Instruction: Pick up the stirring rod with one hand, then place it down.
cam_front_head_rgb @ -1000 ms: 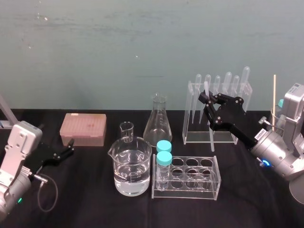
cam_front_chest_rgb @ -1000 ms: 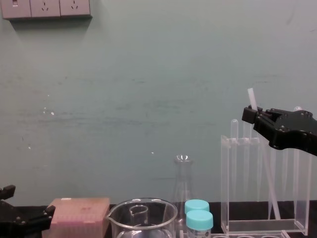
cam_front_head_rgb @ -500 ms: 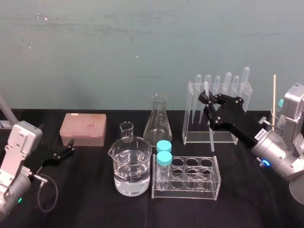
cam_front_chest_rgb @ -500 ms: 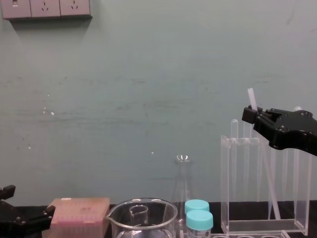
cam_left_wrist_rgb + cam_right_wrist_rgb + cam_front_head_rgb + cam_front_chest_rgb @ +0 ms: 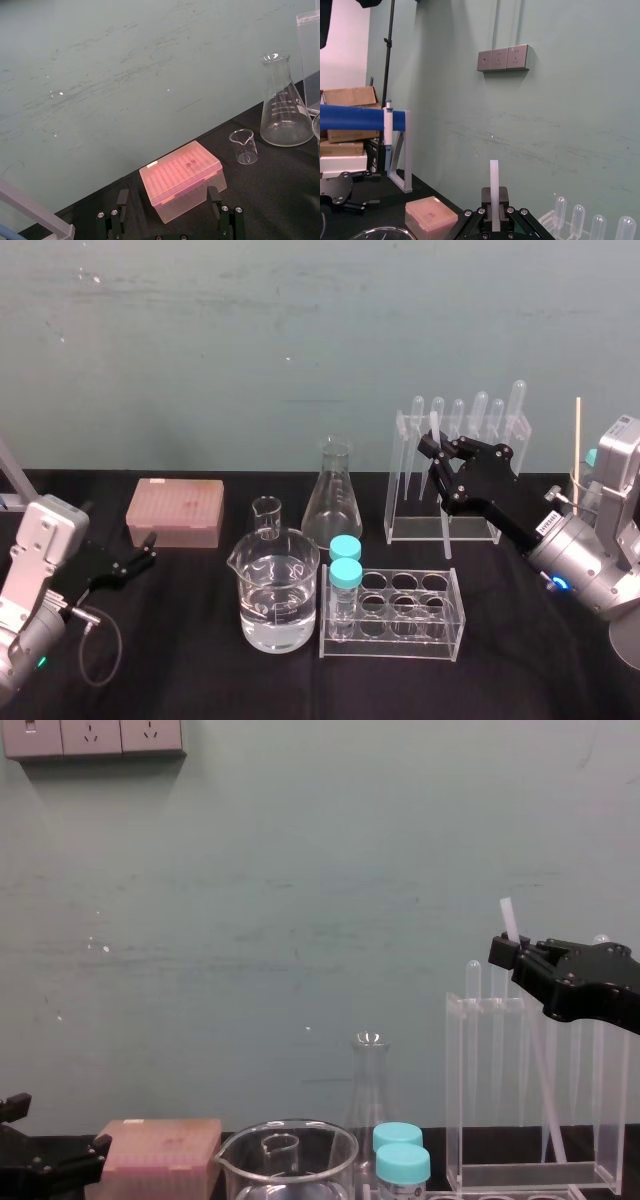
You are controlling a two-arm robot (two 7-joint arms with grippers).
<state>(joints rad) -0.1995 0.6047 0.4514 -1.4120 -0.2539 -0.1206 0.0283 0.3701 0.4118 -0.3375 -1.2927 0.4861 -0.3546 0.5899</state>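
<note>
The thin, whitish translucent stirring rod (image 5: 541,1060) hangs tilted, pinched near its top by the black right gripper (image 5: 512,956), its tail below at the clear plastic rack (image 5: 455,1120). It is probably light, stiff, slippery and brittle, so a gentle mid-length grip suits. The black left gripper (image 5: 140,558), fingers spread, idles far aside.

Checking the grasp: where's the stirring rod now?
In the chest view the stirring rod is on the robot's right, tilted, clamped near its top by the right gripper, in front of the clear rack.

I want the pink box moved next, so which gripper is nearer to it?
Left. The left gripper sits just left of the pink box; the right gripper is far off at the clear rack, clamped on the stirring rod.
</note>
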